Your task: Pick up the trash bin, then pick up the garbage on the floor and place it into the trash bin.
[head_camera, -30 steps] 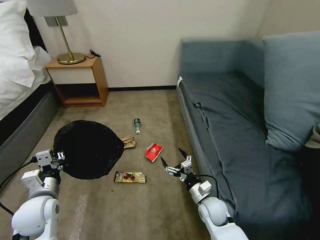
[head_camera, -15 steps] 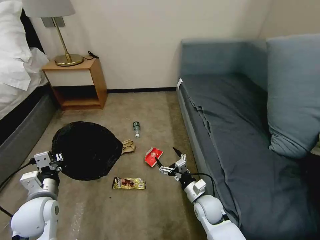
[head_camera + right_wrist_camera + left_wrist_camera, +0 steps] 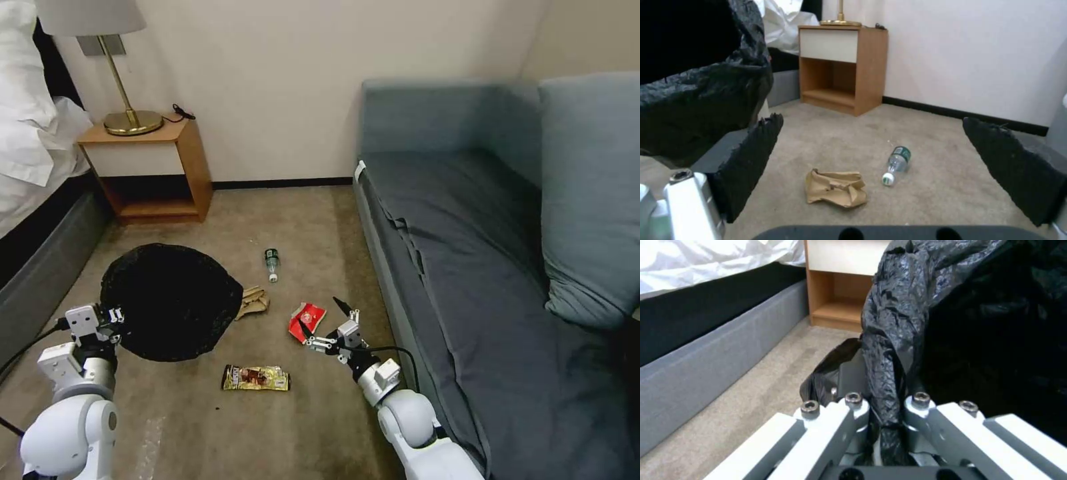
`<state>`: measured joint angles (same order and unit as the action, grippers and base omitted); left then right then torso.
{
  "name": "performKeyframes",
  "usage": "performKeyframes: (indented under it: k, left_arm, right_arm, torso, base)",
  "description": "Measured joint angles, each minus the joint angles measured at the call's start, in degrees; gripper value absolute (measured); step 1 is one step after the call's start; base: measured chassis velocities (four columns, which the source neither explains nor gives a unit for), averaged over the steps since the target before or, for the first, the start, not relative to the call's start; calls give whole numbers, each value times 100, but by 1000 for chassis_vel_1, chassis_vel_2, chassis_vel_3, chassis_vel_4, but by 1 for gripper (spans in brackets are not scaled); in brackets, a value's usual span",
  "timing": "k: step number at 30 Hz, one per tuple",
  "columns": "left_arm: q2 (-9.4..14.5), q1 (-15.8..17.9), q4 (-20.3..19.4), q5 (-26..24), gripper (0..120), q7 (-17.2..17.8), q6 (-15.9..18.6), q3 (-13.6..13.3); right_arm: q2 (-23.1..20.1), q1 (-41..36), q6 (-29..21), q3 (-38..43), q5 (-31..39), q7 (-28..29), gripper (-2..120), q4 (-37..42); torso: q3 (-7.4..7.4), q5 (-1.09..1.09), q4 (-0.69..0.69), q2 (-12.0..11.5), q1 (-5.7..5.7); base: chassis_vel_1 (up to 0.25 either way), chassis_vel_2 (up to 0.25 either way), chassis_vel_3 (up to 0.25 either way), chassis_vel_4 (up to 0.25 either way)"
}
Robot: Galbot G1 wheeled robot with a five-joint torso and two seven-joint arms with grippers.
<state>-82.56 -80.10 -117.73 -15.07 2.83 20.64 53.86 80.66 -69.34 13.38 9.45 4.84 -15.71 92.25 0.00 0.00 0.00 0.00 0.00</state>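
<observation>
**A:** Beige carpet floor (image 3: 300,413), a wooden nightstand (image 3: 150,170) against the wall, a bed on the robot's left and a grey-blue sofa (image 3: 480,267) on its right. Where is the trash bin?

**B:** The trash bin (image 3: 170,300) hangs at the left gripper (image 3: 113,316), its black liner facing the head camera. In the left wrist view the jaws are pinched on the rim, a fold of crinkled bag caught between them (image 3: 889,380). It looks light, but the film is slick, so I'd judge the hold depends on the rim underneath, not the plastic.

**A:** And the garbage?

**B:** All four pieces lie on the floor. The red-and-white packet (image 3: 307,321) is just beside the right gripper (image 3: 324,321), whose jaws are spread wide and holding nothing. The gold-brown wrapper (image 3: 256,377) lies nearer the robot, the tan paper bag (image 3: 253,302) sits by the bin's edge, and the small bottle (image 3: 271,263) lies on its side farther off.

**A:** How will they handle?

**B:** The packet seems thin, soft and nearly weightless. It lies flat, so I'd take a raised crumpled edge rather than the face. The wrapper is similar, glossy and likely slippery. The paper bag (image 3: 835,186) is crumpled, with folds to pinch. The bottle (image 3: 896,163) is stiff and round and may roll, so I'd grip across its body.
</observation>
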Motion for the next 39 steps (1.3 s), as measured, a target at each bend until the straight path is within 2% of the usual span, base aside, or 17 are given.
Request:
performKeyframes:
  k: [19, 39]
  left_arm:
    - [-99, 15, 27, 44, 4, 8, 12, -6]
    - [-139, 43, 54, 86, 4, 9, 7, -26]
  right_arm:
    - [-21, 171, 139, -672, -360, -2, 100, -613]
    - [36, 207, 255, -883, -558, 10, 100, -874]
  torso:
    - [0, 0, 0, 0, 0]
    - [0, 0, 0, 0, 0]
  base:
    - [-62, 49, 53, -56]
    - [-46, 53, 52, -45]
